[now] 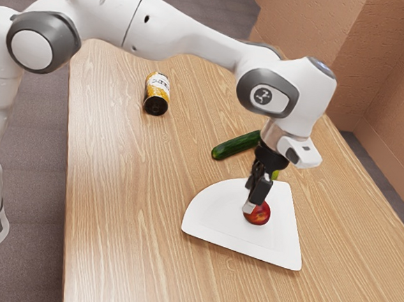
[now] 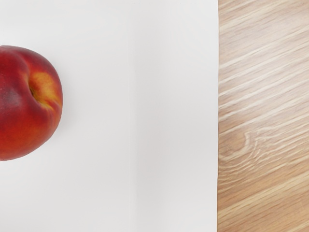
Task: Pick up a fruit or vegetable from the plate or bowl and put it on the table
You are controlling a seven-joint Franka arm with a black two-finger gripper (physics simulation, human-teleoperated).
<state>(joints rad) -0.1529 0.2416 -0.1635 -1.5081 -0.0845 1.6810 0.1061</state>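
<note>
My gripper points down over the white plate in the exterior view, its two fingers apart. A red peach with a yellowish patch rests on that plate, right by the nearer fingertip, which covers part of it. Nothing is seen held between the fingers. From the wrist camera, the peach is cut off by the picture's edge, with the smooth plate around it. Whether a finger touches the peach, I cannot tell.
A dark green cucumber lies on the wooden table just beyond the plate. Something yellow-green shows partly behind the gripper. Farther off, a yellow and black can is on the table.
</note>
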